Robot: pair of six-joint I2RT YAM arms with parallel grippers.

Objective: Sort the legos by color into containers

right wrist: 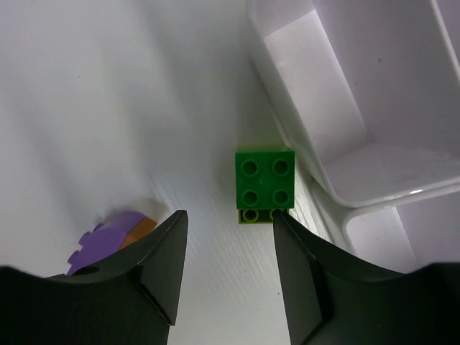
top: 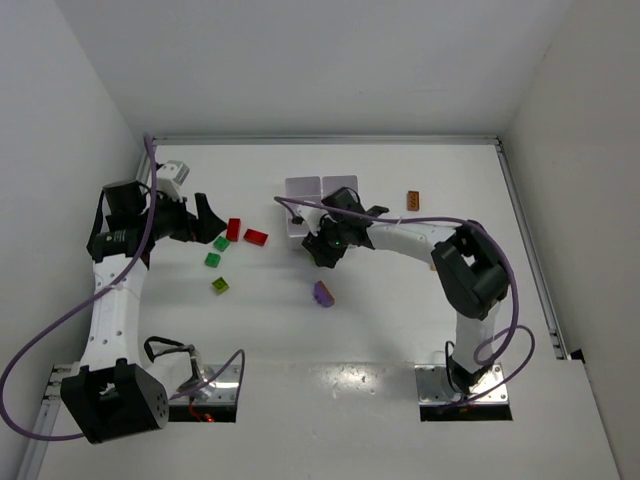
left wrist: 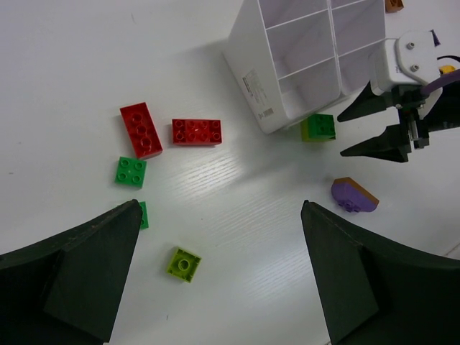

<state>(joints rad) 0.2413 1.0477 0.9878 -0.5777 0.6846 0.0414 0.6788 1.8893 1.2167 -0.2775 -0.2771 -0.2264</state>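
The white six-compartment tray point(top: 303, 187) stands at the table's centre back, its visible cells empty; it also shows in the left wrist view point(left wrist: 248, 50) and the right wrist view point(right wrist: 374, 165). My right gripper point(right wrist: 228, 215) is open and empty, just short of a green-on-lime clump point(right wrist: 264, 180) that lies against the tray's wall. A purple-and-orange clump point(top: 323, 293) lies in front of that gripper. My left gripper point(left wrist: 221, 208) is open and empty, above two red bricks point(left wrist: 141, 129) point(left wrist: 197, 131), two green bricks point(left wrist: 131, 172) point(left wrist: 143, 214) and a lime brick point(left wrist: 184, 264).
An orange-brown brick point(top: 412, 200) lies alone to the right of the tray. The right arm point(top: 420, 238) reaches across the middle to the tray's front. White walls close in the table on the left, back and right.
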